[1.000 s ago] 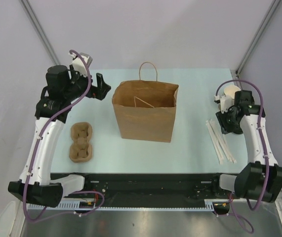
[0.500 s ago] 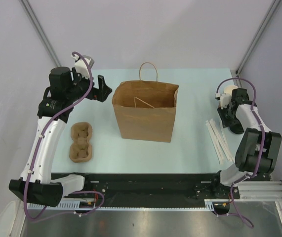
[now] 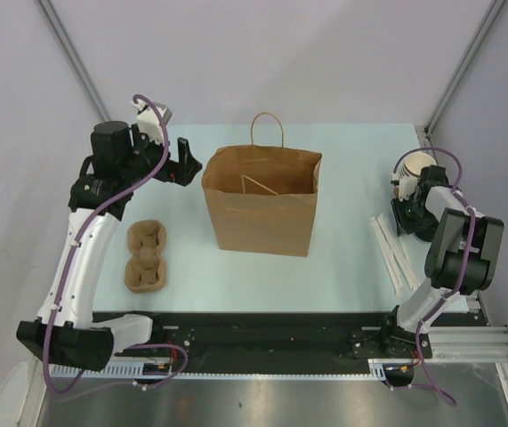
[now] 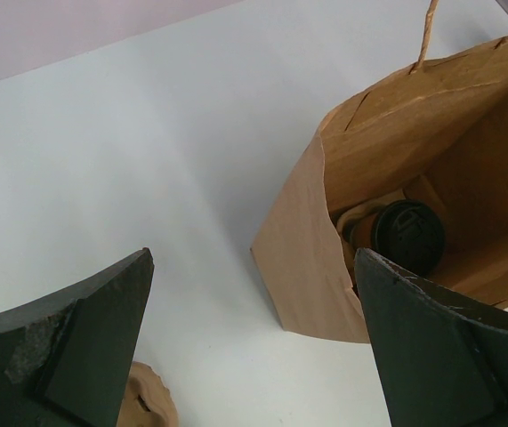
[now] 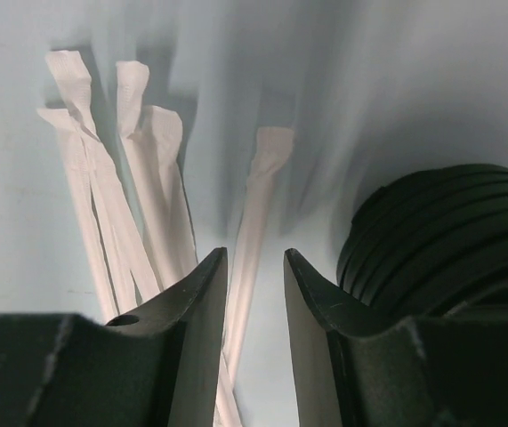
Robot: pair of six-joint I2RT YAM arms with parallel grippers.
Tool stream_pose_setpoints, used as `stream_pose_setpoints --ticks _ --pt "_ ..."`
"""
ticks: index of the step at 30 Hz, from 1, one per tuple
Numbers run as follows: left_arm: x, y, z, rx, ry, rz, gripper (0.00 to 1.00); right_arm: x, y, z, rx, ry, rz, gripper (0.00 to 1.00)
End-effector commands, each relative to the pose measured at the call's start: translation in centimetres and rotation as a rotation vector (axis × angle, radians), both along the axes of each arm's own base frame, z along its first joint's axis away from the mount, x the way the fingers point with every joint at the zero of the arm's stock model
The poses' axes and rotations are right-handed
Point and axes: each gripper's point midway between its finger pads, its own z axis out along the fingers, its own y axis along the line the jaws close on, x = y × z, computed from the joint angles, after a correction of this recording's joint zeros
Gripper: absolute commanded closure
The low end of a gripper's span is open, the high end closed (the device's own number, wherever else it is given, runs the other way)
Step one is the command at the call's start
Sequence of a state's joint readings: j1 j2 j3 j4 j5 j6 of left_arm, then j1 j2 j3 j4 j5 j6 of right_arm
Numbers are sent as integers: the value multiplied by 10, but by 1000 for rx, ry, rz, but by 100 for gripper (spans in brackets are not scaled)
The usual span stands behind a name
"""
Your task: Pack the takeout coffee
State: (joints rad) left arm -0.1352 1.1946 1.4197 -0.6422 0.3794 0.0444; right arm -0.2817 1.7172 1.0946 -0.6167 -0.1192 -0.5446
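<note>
The takeout coffee (image 4: 407, 236) shows its round black lid down inside the open brown paper bag (image 3: 261, 200), with another dark shape (image 4: 358, 226) beside it. My left gripper (image 3: 182, 158) hovers left of the bag's rim, open and empty (image 4: 254, 342). My right gripper (image 3: 411, 213) is at the right edge of the table, low over the wrapped straws (image 3: 396, 253). Its jaws stand a narrow gap apart (image 5: 255, 267), and one white straw (image 5: 255, 213) lies on the table under that gap.
A brown pulp cup carrier (image 3: 146, 255) lies left of the bag, near the left arm. A ribbed black stack, apparently lids (image 5: 440, 231), stands just right of the right fingers. Several wrapped straws (image 5: 111, 178) fan out to their left.
The right arm has folded up and in, its elbow now close behind the gripper, which stays over the straws. The left gripper has shifted slightly near the bag's rim.
</note>
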Motion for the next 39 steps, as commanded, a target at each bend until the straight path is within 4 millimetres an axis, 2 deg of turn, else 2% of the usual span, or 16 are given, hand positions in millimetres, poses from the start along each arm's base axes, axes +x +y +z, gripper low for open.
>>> stream_pose_setpoints --ticks 1,7,14,18,19,22,23,26,29,30,33,34,36,37,39 --pt "1 1 7 7 -22 -7 0 9 2 -6 35 -25 -13 63" --pt "2 2 3 16 -13 -4 0 7 -2 -23 46 5 -35 65" --pt "2 3 1 23 -9 -4 0 4 2 -21 54 -10 -23 72" --pt "4 1 1 19 -11 -10 0 2 4 -15 53 -23 -2 83" --pt "4 1 2 17 -11 -11 1 0 5 -13 54 -24 1 90" --pt "5 0 2 13 -13 -15 0 -1 6 -3 53 -43 16 100" --pt "4 0 1 11 -10 -17 1 0 6 0 51 -52 19 100" --pt "3 -1 1 8 -12 -22 0 3 6 19 29 -107 35 100" --pt "3 -2 2 10 -19 -27 0 4 7 47 -1 -175 61 100" --pt "3 -1 2 13 -21 -27 0 4 8 64 -21 -219 71 100" --pt "4 -1 3 17 -27 -30 1 -2 12 89 -51 -268 104 100" --pt "4 -2 3 19 -30 -33 1 -4 13 106 -68 -307 111 100" --pt "5 -2 3 18 -31 -34 0 -8 17 126 -78 -346 119 100" --pt "5 -2 4 16 -34 -37 0 -7 18 149 -94 -403 124 100" --pt "7 -3 5 14 -40 -41 0 -10 24 170 -90 -442 127 100"
